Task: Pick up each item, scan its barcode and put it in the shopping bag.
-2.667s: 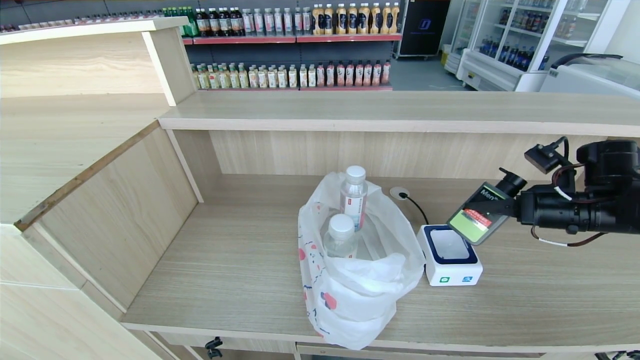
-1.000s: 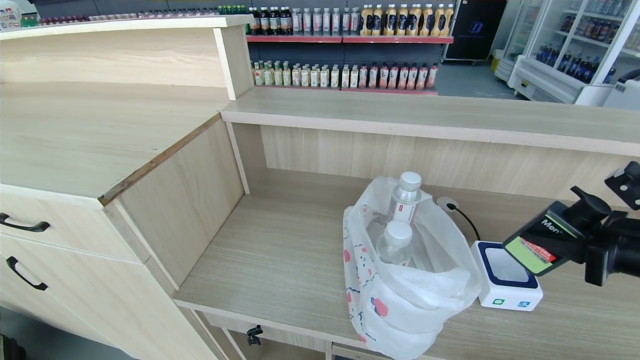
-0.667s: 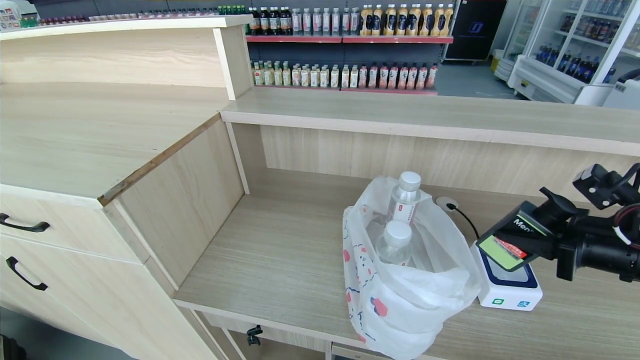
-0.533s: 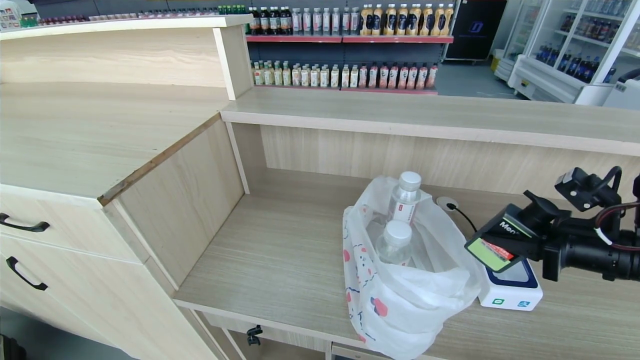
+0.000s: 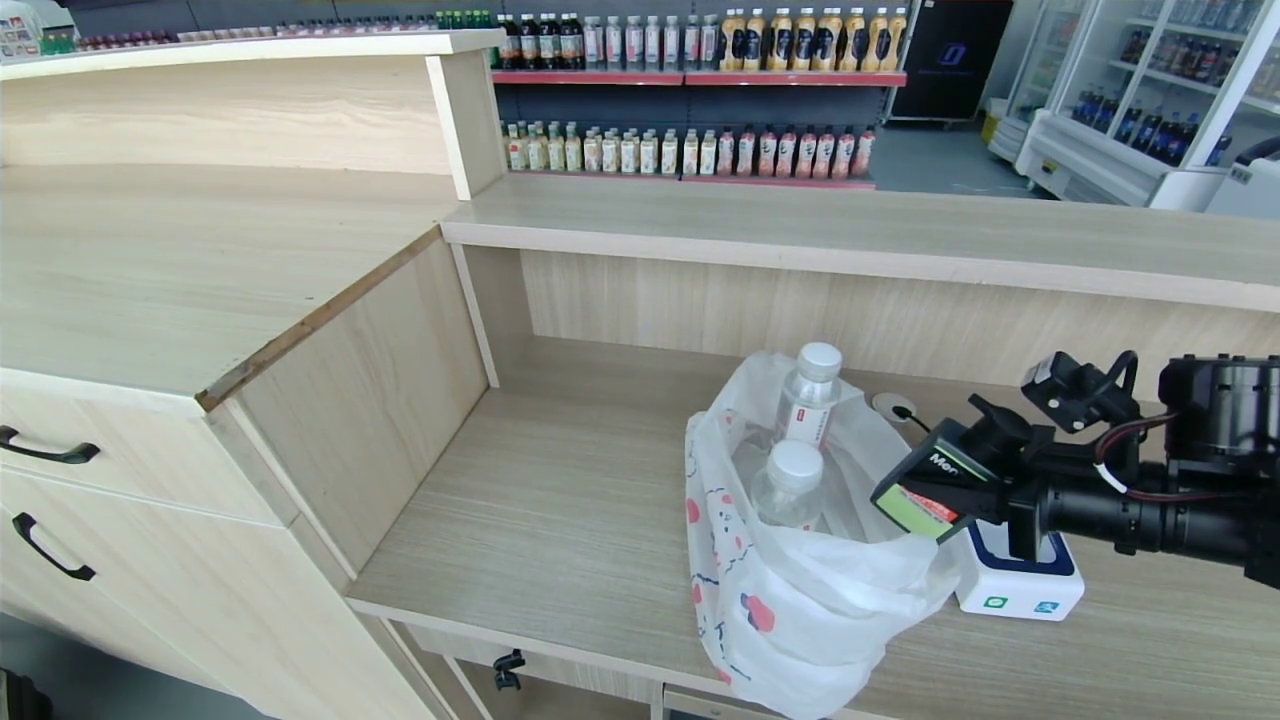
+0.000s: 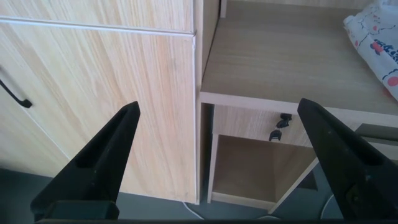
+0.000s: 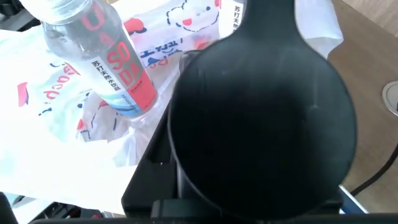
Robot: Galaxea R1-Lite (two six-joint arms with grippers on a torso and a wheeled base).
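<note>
So the right gripper [image 5: 985,468] is clamped on a flat dark box with a green and red label [image 5: 920,492]. What matters is where the white plastic shopping bag with red and blue cartoon prints [image 5: 790,620] sits: its open mouth is just ahead of the gripper and a bit below. The box's long axis runs straight out from the gripper, nose tipped down, far end over the bag's near rim. Two clear water bottles with white caps [image 5: 790,487] stand inside, just past that nose, so I'd guess the drop wants to land beside them. The white scanner block with a blue-rimmed window [image 5: 1020,598] sits below the gripper, toward its wrist. The left gripper [image 6: 219,107] hangs wide open, well apart, so the right arm's nearer.
</note>
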